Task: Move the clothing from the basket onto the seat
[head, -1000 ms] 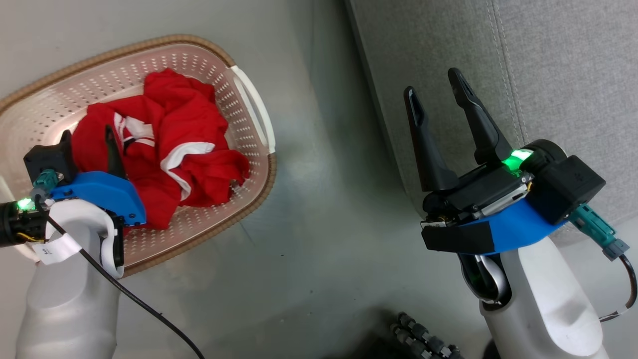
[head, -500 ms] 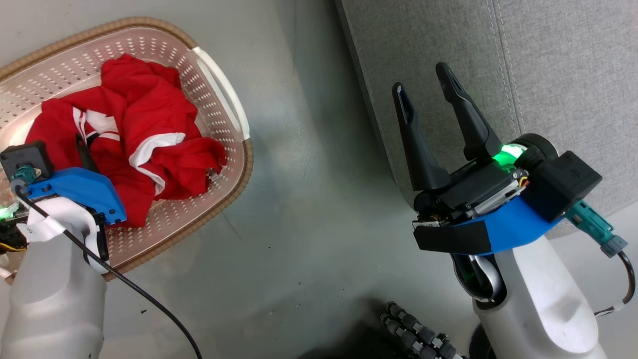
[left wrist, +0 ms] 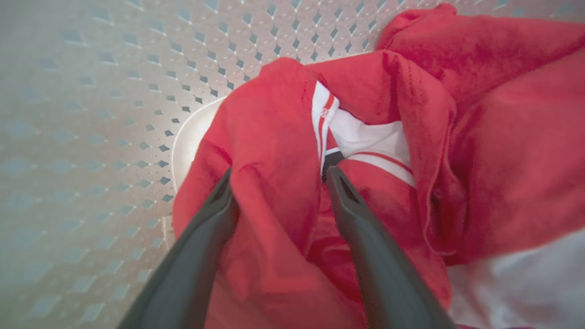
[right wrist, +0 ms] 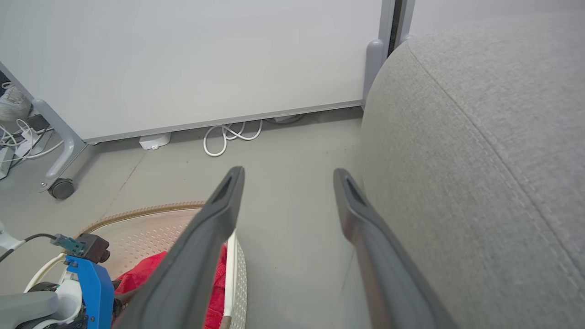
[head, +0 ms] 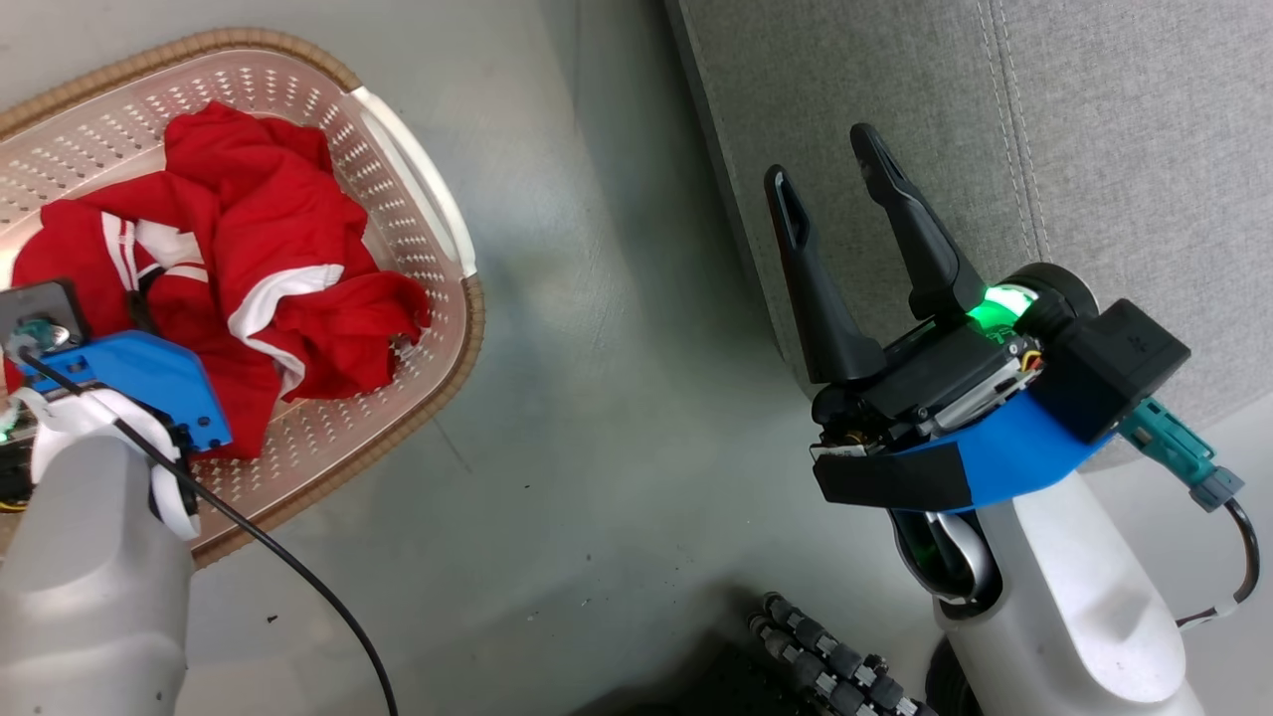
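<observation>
Head view, read left to right. The left forearm [head: 90,577] rises from the lower left corner. Its blue wrist mount [head: 149,383] covers most of the left gripper [left wrist: 279,177], of which a short dark stub shows beside the white stripes.

In the left wrist view the two fingers [left wrist: 365,246] stand well parted and straddle a raised red fold. The fold bulges between them, and the jaws are not closed on it.

The clothing [head: 249,278] lies bunched inside the basket [head: 453,348]. How many garments make up the heap cannot be told. The basket's left part is cut off by the picture edge, and much of its floor is hidden under the fabric. A black cable [head: 278,577] runs from the wrist across the rim and down over the grey floor [head: 597,398].

Further right, the right gripper [head: 820,157] hovers above the floor beside the front edge of the seat [head: 1094,149]. Its fingers are spread wide and nothing is between them. The seat is cut off at the top and right, and none of the clothing lies on it.

Compared with one second ago, the whole head picture has slid leftward, which is a camera shift. Against the clothing, less of the left fingers shows, so they sit deeper in the heap. The right gripper's spread is unchanged.
</observation>
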`<state>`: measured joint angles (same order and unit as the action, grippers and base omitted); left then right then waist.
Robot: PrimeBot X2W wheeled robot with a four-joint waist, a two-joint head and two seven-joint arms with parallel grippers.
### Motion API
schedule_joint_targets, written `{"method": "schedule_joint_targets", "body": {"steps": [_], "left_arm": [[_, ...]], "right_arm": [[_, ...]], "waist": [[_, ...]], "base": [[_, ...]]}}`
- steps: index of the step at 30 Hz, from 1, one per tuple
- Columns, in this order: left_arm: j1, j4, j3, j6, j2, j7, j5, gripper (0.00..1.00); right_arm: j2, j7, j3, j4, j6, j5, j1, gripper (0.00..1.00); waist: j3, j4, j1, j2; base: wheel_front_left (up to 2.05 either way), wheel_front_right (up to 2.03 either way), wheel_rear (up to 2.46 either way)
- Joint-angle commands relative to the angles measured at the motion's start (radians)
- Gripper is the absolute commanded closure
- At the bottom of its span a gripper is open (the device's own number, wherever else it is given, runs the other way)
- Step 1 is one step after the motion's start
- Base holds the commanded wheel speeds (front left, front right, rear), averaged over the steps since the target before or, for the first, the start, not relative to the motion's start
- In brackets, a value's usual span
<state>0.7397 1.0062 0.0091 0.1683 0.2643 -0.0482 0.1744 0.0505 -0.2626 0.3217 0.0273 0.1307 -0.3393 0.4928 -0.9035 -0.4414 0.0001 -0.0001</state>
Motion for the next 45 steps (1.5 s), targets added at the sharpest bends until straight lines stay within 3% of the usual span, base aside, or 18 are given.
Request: {"method": "schedule_joint_targets", "body": {"steps": [1, 2, 3, 5, 18, 26, 45], "left_arm": [[0.017, 0.004, -0.002, 0.005, 0.012, -0.001, -0.003, 0.00], [0.021, 0.012, -0.004, 0.003, 0.013, -0.001, -0.003, 0.04], [0.025, 0.019, -0.006, 0.000, 0.015, -0.002, -0.003, 0.55], [0.035, 0.030, -0.011, -0.006, 0.015, -0.009, -0.004, 1.00], [0.069, 0.094, -0.036, -0.034, 0.006, -0.043, 0.013, 1.00], [0.061, 0.115, -0.046, -0.046, -0.035, -0.073, 0.030, 1.00], [-0.055, 0.168, -0.155, -0.199, -0.199, -0.202, 0.044, 1.00]], "right_arm": [[0.000, -0.003, 0.002, -0.003, 0.000, -0.005, 0.016, 0.00], [0.000, -0.003, 0.004, -0.002, 0.000, -0.006, 0.017, 0.00], [0.000, -0.003, 0.005, -0.002, 0.000, -0.006, 0.017, 0.00], [0.000, -0.003, 0.006, 0.000, 0.000, -0.010, 0.019, 0.00], [0.000, -0.003, 0.001, 0.001, 0.000, -0.003, 0.017, 0.00], [0.000, -0.003, -0.007, 0.019, 0.000, 0.011, 0.013, 0.00], [0.001, -0.003, -0.070, 0.155, 0.000, 0.137, -0.174, 0.00]], "waist": [[-0.002, -0.001, -0.0001, 0.0001], [-0.003, -0.002, -0.0001, 0.0001], [-0.003, -0.003, -0.0001, 0.0001], [-0.004, -0.005, -0.0001, 0.0001], [0.002, 0.001, -0.0001, 0.0001], [0.056, 0.018, -0.0001, 0.0001], [0.555, 0.158, -0.0001, 0.0001]], "base": [[0.00, 0.00, 0.00], [0.00, 0.00, 0.00], [0.00, 0.00, 0.00], [0.00, 0.00, 0.00], [0.00, 0.00, 0.00], [0.00, 0.00, 0.00], [0.00, 0.00, 0.00]]}}
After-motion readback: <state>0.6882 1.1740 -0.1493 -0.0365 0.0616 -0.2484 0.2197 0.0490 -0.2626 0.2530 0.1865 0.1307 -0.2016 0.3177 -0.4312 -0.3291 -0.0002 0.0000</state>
